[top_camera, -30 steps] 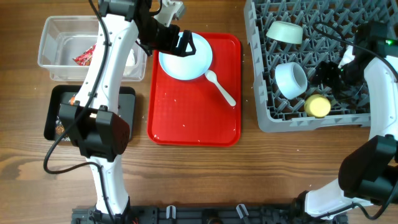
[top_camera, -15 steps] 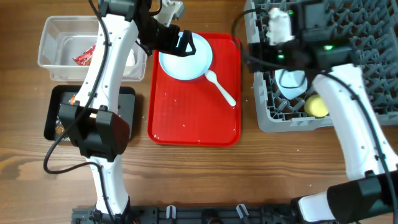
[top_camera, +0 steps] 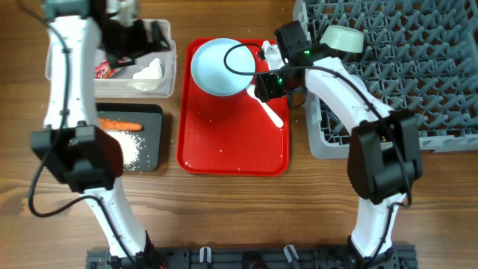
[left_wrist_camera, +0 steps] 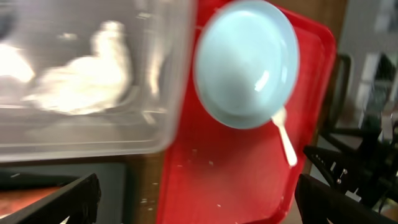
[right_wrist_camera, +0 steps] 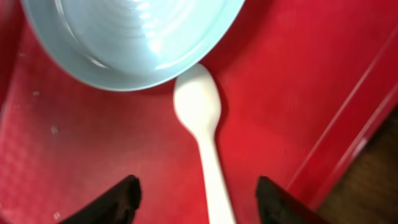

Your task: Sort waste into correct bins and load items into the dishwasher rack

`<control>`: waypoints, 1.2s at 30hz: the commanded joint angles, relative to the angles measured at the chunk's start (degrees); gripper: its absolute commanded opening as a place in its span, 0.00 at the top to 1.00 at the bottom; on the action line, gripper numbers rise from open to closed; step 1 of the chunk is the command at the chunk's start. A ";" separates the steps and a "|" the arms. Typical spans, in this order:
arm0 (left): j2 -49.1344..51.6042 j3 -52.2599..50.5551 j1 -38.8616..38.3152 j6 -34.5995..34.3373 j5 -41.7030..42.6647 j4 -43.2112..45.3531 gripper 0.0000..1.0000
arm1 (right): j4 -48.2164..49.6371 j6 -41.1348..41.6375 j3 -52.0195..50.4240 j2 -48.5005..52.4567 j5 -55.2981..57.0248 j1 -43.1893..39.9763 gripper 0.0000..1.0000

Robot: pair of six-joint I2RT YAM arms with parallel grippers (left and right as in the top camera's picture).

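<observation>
1. Right claw [right_wrist_camera: 196, 190] is closing over the spoon [right_wrist_camera: 200, 115], with one finger on each side of the handle and nothing held.
2. The spoon lies flat on the red tray [right_wrist_camera: 280, 93]. Its bowl end is just beside the plate [right_wrist_camera: 124, 37] rim, perhaps touching it, and the handle runs away from the plate and under the claw.
3. The best grip looks to be on the handle, back from the bowl end, so the fingers stay clear of the plate rim and do not nudge it.
4. The handle is thin and lies flat, so the tips should come straight down almost to the tray surface before they close across its narrow width.
5. The handle should sit centred between the tips. Smooth plastic pinched off-centre will probably swivel or squirt out.
6. The lift should go straight up first, because the tray's raised lip lies between the spoon and the rack [top_camera: 418, 90].
7. Once in the rack, the spoon needs a gap between pegs that will stop it dropping through the grid.
8. Left claw [left_wrist_camera: 198, 186] is released, over the edge of the tub [left_wrist_camera: 93, 134] that holds the tissue [left_wrist_camera: 81, 84]. It is well apart from the right arm, so the pick looks unobstructed.
</observation>
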 commanded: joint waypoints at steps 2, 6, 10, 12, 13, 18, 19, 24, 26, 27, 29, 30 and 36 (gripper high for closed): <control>-1.03 0.17 4.17 -1.62 -0.24 0.09 0.00 | 1.66 -2.10 0.79 6.05 -0.09 0.31 0.47; -1.03 0.17 4.87 -1.62 -0.24 0.37 0.00 | 4.46 -4.04 0.79 10.56 -0.11 0.31 0.47; -1.03 0.17 4.87 -1.62 -0.24 0.37 0.00 | 5.05 -4.13 0.61 12.50 0.85 0.50 0.53; -1.03 0.17 4.87 -1.62 -0.24 0.37 0.00 | 3.65 -3.10 -0.24 12.55 5.05 1.99 0.55; -1.03 0.17 4.87 -1.62 -0.24 0.37 0.00 | 2.82 -3.08 -0.48 12.55 8.15 3.37 0.54; -1.03 0.17 4.87 -1.62 -0.24 0.37 0.00 | 3.04 -1.42 -2.27 12.83 21.55 9.55 0.55; -1.03 0.17 4.87 -1.62 -0.24 0.37 0.00 | 3.21 -1.40 -2.62 13.16 21.62 9.73 0.57; -1.03 0.17 4.87 -1.62 -0.24 0.37 0.00 | 3.04 -0.09 -4.11 14.75 20.50 9.66 0.85; -1.03 0.17 4.87 -1.62 -0.24 0.37 0.00 | 3.08 0.92 -4.09 14.75 20.52 9.66 0.89; -1.03 0.17 4.87 -1.62 -0.24 0.37 0.00 | 3.08 1.49 -4.09 14.75 20.50 9.64 0.92; -1.03 0.17 4.87 -1.62 -0.24 0.37 0.00 | 2.84 2.64 -3.91 14.58 20.02 9.25 0.96; -1.03 0.17 4.87 -1.62 -0.24 0.37 0.00 | 2.56 2.69 -3.85 14.34 19.34 9.03 0.96; -1.03 0.17 4.87 -1.62 -0.24 0.37 0.00 | -2.08 2.64 -3.80 4.02 11.89 5.25 0.96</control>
